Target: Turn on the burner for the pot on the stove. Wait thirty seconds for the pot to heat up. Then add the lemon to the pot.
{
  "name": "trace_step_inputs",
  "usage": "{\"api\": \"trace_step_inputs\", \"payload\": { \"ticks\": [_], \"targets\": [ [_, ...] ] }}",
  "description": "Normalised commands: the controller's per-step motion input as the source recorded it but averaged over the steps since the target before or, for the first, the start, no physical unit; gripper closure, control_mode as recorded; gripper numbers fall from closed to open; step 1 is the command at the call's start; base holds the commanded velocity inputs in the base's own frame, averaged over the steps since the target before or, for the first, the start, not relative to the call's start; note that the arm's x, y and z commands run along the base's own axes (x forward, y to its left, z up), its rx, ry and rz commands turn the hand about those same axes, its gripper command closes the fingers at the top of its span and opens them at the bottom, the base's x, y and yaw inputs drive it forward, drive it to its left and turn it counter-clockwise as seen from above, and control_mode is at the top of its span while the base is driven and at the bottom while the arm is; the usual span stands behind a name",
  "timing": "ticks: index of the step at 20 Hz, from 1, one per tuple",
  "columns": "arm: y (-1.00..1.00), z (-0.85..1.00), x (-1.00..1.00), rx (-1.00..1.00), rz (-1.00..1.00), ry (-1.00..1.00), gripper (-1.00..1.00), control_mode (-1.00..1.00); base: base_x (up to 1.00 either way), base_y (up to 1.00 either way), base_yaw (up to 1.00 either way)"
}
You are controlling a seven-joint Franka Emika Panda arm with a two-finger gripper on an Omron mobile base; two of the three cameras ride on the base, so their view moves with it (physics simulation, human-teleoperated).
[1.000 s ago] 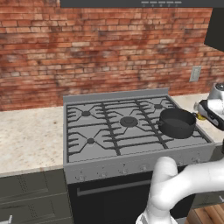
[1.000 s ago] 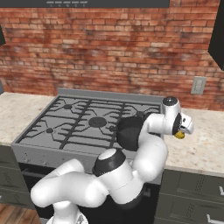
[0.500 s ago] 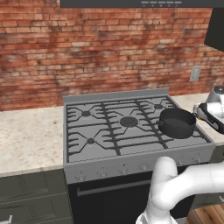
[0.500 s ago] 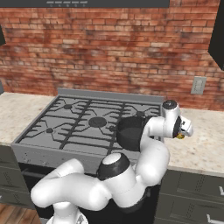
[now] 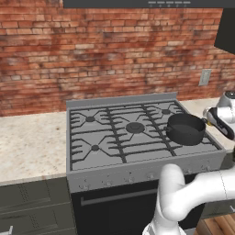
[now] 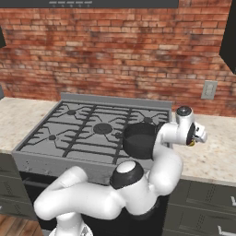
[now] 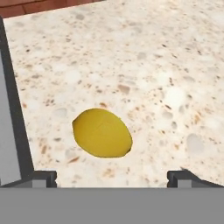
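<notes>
1. I see the lemon (image 7: 102, 133) lying on the speckled table (image 7: 144, 57) in my hand view, a little left of centre, with bare stone all round it.
2. The jaws are apart: one tip shows at the lower left and the other at the lower right, and the lemon sits above the gap between them, touched by neither.
3. A dark edge with a grey face runs down the left side of the hand view; I take it for the side of the stove (image 5: 133, 133), near the lemon.
4. The pot (image 5: 185, 129) stands on the right front grate, close to the stove's right edge.
5. From the right base view the gripper (image 6: 199, 136) hangs over the table just right of the stove; a speck of yellow shows under it.
6. My own arm covers part of the pot in the right base view, and the left base view cuts the hand off at the frame edge.
</notes>
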Motion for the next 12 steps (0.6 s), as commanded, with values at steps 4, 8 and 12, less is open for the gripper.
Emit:
{"api": "trace_step_inputs", "payload": {
  "ticks": [4,8,12],
  "targets": [
    [-0.28,0.0,0.25,0.04,0.0,0.02,-1.0,-1.0,0.0,0.0,0.0],
    [-0.14,-0.03,0.22,0.06,0.0,0.06,-1.0,-1.0,0.0,0.0,0.0],
    [-0.03,-0.17,0.12,0.04,0.0,0.12,-1.0,-1.0,0.0,0.0,0.0]
  ]
}}
